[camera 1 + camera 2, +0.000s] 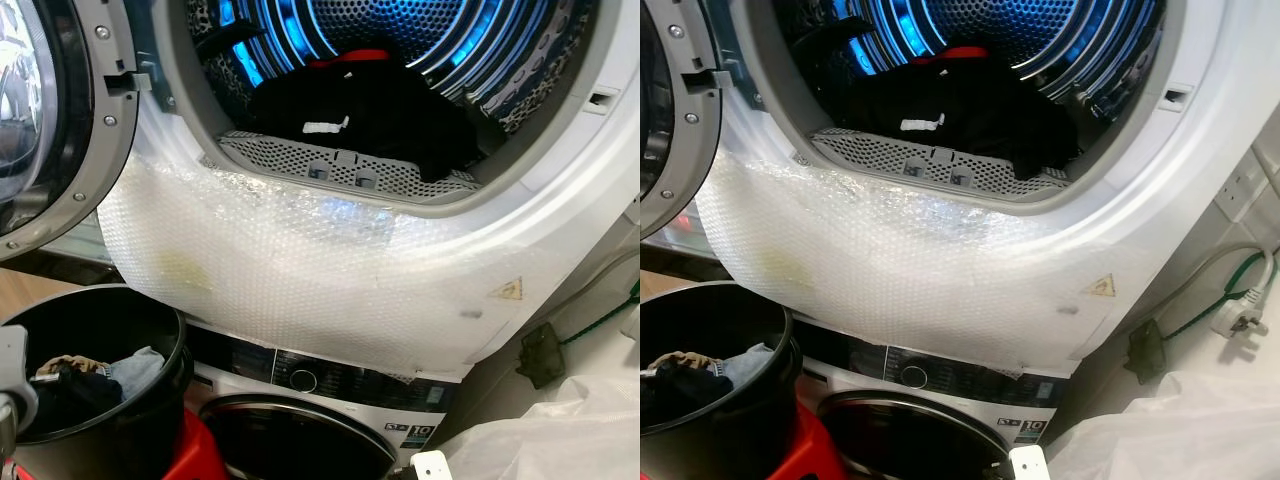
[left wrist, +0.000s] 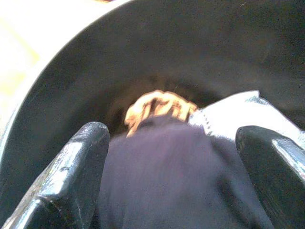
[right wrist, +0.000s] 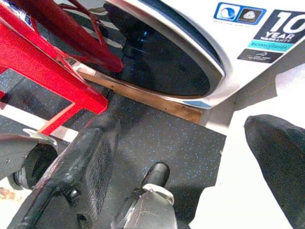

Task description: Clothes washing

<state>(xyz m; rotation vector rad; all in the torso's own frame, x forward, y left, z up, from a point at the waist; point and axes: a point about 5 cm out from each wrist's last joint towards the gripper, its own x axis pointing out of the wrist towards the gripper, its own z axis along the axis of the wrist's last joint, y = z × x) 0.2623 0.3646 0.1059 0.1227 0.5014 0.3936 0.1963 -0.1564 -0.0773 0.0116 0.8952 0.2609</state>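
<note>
left gripper: hovering spread wide over dark cloth in the black bucket
right gripper: hanging parted near the floor
drum: holding dark clothes

The right tool hangs with its two black fingers spread apart above a dark speckled floor. At upper left of the frame stands a red frame. Across the top runs the washing machine's round dark door, with a "10 year" label at upper right.
</note>
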